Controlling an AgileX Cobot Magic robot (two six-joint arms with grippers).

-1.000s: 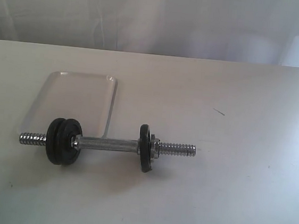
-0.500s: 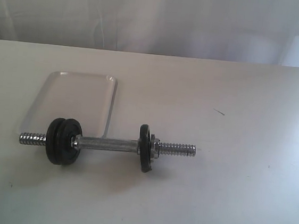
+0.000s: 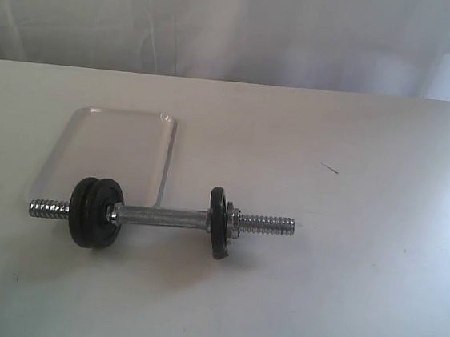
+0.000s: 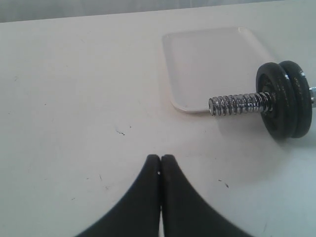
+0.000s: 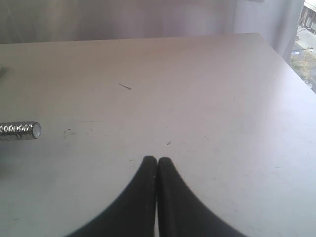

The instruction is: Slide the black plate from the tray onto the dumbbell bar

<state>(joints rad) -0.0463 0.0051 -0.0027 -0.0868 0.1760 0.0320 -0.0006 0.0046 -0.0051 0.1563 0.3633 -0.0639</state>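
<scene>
The chrome dumbbell bar (image 3: 163, 217) lies on the table in front of the tray (image 3: 123, 146), whose pale surface holds nothing. Two black plates (image 3: 95, 213) sit side by side on the bar near its left threaded end; which one came from the tray I cannot tell. A third black plate (image 3: 218, 222) sits toward the right end, behind a nut (image 3: 235, 222). My left gripper (image 4: 161, 157) is shut and empty, well short of the bar's threaded end (image 4: 237, 103), the paired plates (image 4: 286, 98) and the tray (image 4: 212, 64). My right gripper (image 5: 157, 159) is shut and empty, away from the bar tip (image 5: 19, 130). Neither gripper shows in the exterior view.
The white table (image 3: 356, 295) has a small dark mark (image 3: 330, 168) to the right of the bar. Its far edge meets a pale curtain (image 3: 240, 25). In the right wrist view the table's corner (image 5: 266, 42) lies far ahead.
</scene>
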